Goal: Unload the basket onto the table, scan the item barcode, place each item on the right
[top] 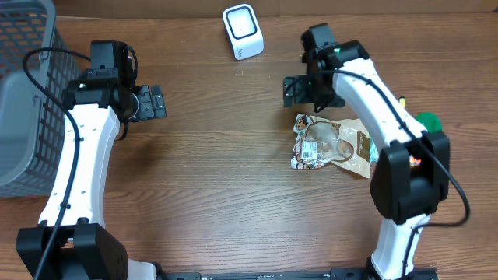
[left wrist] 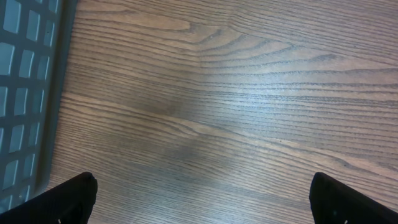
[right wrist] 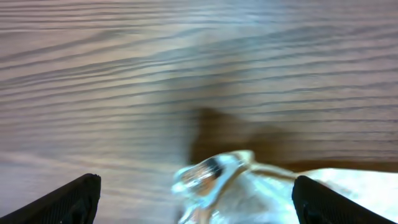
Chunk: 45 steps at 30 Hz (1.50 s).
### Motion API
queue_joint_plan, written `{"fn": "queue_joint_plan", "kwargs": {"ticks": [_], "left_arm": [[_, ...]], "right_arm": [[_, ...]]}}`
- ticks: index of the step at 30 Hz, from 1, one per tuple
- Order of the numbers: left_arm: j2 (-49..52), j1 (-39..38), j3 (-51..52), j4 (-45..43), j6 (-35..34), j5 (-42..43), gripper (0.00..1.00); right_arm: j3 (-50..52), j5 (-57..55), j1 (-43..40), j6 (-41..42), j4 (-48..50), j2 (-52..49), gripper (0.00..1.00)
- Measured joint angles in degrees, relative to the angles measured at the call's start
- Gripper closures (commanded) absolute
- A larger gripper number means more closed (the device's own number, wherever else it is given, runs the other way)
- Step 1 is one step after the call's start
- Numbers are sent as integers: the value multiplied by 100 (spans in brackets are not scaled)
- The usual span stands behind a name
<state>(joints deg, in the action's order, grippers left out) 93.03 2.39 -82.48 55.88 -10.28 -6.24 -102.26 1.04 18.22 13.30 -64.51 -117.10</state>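
The item is a crinkly clear-and-brown snack bag (top: 331,145) with a white label, lying flat on the wooden table right of centre. My right gripper (top: 299,89) hovers just beyond the bag's far left corner, open and holding nothing. In the right wrist view the bag's shiny corner (right wrist: 249,186) shows blurred low between the two wide-apart fingertips (right wrist: 74,199) of the right gripper (right wrist: 196,202). A white barcode scanner (top: 243,31) stands at the table's far edge. My left gripper (top: 152,103) is open over bare wood at the left, and only tabletop lies between the tips of the left gripper (left wrist: 202,202).
A grey mesh basket (top: 23,101) fills the far left, and its wall (left wrist: 25,93) runs down the left side of the left wrist view. A green object (top: 426,122) sits at the right edge behind the right arm.
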Motion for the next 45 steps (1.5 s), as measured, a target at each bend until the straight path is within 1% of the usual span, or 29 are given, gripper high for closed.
{"fn": "queue_joint_plan", "kwargs": {"ticks": [5, 9, 16, 21, 25, 35, 40, 42, 45], "left_arm": [[0, 0, 0, 0, 0, 0, 0], [0, 0, 0, 0, 0, 0, 0], [0, 0, 0, 0, 0, 0, 0], [0, 0, -2, 0, 0, 0, 0], [0, 2, 0, 0, 0, 0, 0], [0, 2, 0, 0, 0, 0, 0], [0, 0, 0, 0, 0, 0, 0], [0, 2, -2, 0, 0, 0, 0], [0, 0, 0, 0, 0, 0, 0]], "right_arm": [[-2, 7, 291, 0, 2, 861, 0], [-35, 7, 313, -2, 0, 1528, 0], [-59, -17, 313, 0, 2, 2192, 0], [-59, -516, 278, 0, 33, 2627, 0], [-59, -769, 238, 0, 37, 3176, 0], [-59, -901, 162, -2, -17, 4693, 0], [-61, -931, -87, 0, -321, 5431, 0], [-72, -942, -179, -2, -595, 5670, 0], [-83, -946, -256, 0, -1281, 6017, 0]]}}
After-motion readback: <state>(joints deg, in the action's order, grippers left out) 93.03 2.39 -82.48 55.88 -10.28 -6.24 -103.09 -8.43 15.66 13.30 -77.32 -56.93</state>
